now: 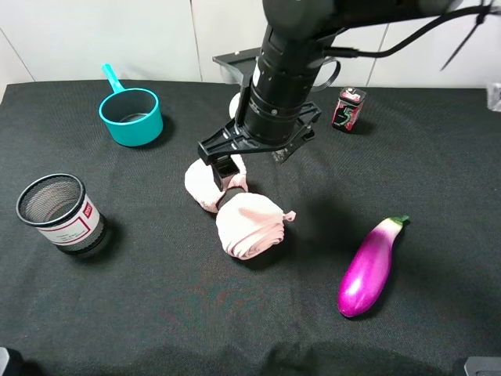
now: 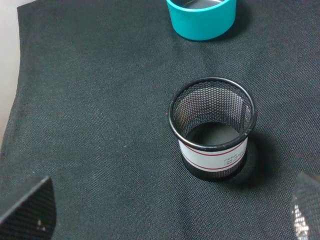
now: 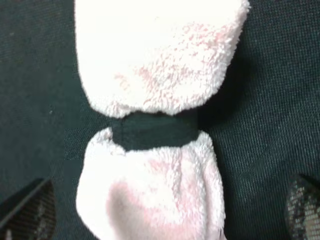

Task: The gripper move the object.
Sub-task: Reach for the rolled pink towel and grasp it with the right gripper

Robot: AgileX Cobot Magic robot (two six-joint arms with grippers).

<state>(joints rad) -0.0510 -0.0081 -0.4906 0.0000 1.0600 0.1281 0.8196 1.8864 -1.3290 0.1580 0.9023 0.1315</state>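
The pink cloth lies near the middle of the black table as two soft lumps joined together. One lump is nearer the front and the other is behind it to the left. My right gripper, a thick black arm end, reaches across the middle and hangs right over the far lump. In the right wrist view the cloth fills the middle of the frame. A dark strip runs between its lumps. The right gripper is open, fingertips wide apart on either side of the cloth. My left gripper is open and empty.
A black mesh cup stands at the left and also shows in the left wrist view. A teal measuring cup is at the back left. A purple eggplant lies at the front right. A small red and black can stands at the back.
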